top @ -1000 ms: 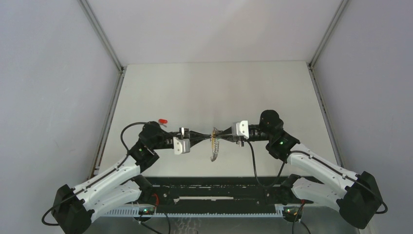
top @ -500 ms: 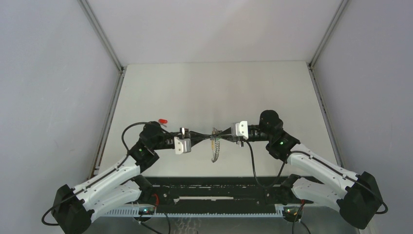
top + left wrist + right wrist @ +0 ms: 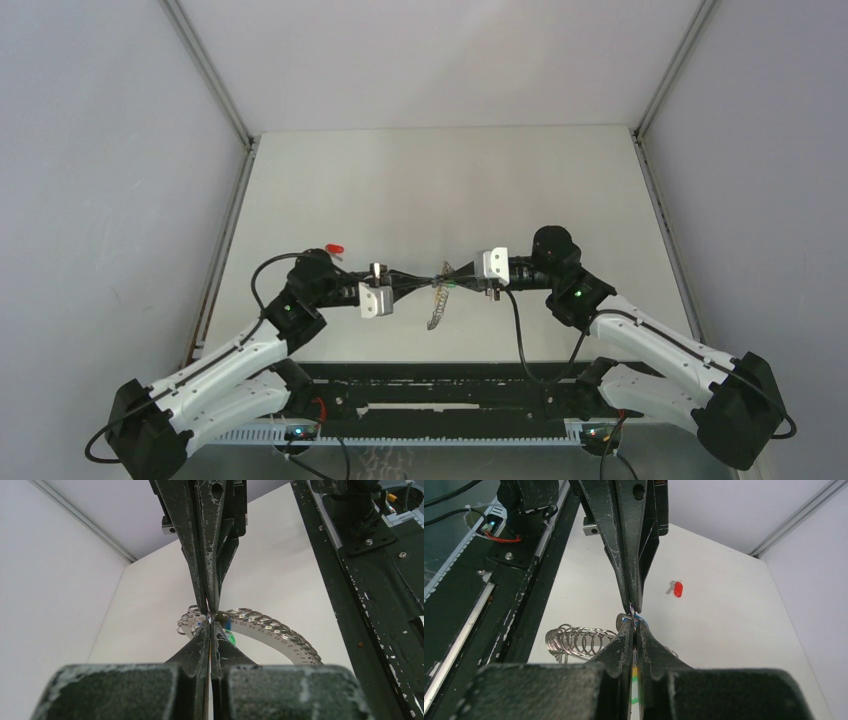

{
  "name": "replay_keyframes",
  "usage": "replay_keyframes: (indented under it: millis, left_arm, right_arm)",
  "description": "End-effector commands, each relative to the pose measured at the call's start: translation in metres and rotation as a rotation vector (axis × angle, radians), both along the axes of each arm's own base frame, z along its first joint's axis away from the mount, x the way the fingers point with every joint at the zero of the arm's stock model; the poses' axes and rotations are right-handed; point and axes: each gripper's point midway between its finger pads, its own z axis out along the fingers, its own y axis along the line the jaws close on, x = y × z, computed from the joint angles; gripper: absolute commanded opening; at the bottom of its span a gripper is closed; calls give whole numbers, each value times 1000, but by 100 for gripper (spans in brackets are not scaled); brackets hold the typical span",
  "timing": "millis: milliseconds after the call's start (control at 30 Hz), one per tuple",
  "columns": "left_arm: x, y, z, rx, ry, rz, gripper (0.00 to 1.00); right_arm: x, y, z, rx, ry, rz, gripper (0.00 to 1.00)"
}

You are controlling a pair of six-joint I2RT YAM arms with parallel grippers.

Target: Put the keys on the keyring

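1. The left gripper point(image 3: 428, 281) and the right gripper point(image 3: 447, 273) meet tip to tip above the table point(image 3: 440, 180), each with its jaws pressed fully together.
2. The keyring point(image 3: 435, 305) hangs at that meeting point with its chain of rings drooping. The right gripper pinches its tab.
3. A sliver of blue at the left tips is probably the blue key point(image 3: 200, 624), pinched there, though it is too small to be sure.
4. The red key point(image 3: 335, 248) lies on the table beside the left arm, apart from both grippers.
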Motion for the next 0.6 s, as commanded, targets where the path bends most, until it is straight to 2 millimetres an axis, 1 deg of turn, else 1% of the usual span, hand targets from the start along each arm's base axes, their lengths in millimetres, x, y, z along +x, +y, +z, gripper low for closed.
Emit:
replay_keyframes:
  millis: [0,233,400,567]
  left_arm:
    - [-6,-1,21,-13,-45,-44,0]
    - [-11,-4,20,6,-55,-63,0]
    - [-12,-9,12,64,-51,-59,0]
    - [-16,-12,10,84,-44,-77,0]
  right_arm:
    - [6,-1,42,80,-60,-21,0]
    - [13,2,45,80,-2,-44,0]
    - [17,6,51,88,53,-61,0]
    - [22,7,53,83,102,-88,0]
